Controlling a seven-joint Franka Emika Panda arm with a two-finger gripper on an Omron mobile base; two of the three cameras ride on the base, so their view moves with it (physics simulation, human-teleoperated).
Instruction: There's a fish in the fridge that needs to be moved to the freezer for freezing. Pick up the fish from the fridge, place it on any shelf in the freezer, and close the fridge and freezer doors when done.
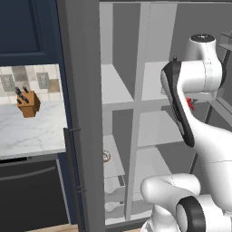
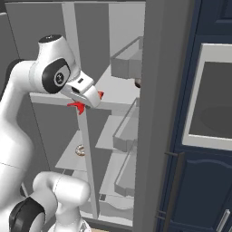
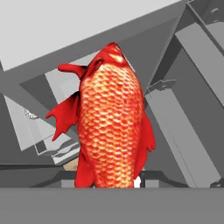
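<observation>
Jaws clamped on the fish [image 3: 111, 122], which fills the middle of the hand view as a red-orange scaled body with fins spread to both sides. In the right base view the gripper [image 2: 86, 102] sits left of centre in the frame, with red bits of fish poking out beside it, in front of the open fridge [image 2: 122, 81] and level with one of its white shelves. In the left base view a small red patch of fish shows at centre right, just beside the white arm [image 1: 199, 90]. A round tan doughnut-like item [image 1: 106, 156] lies on a lower shelf, near the middle of that frame. On the counter [image 1: 31, 131] at the left stands a wooden knife block [image 1: 28, 103].
</observation>
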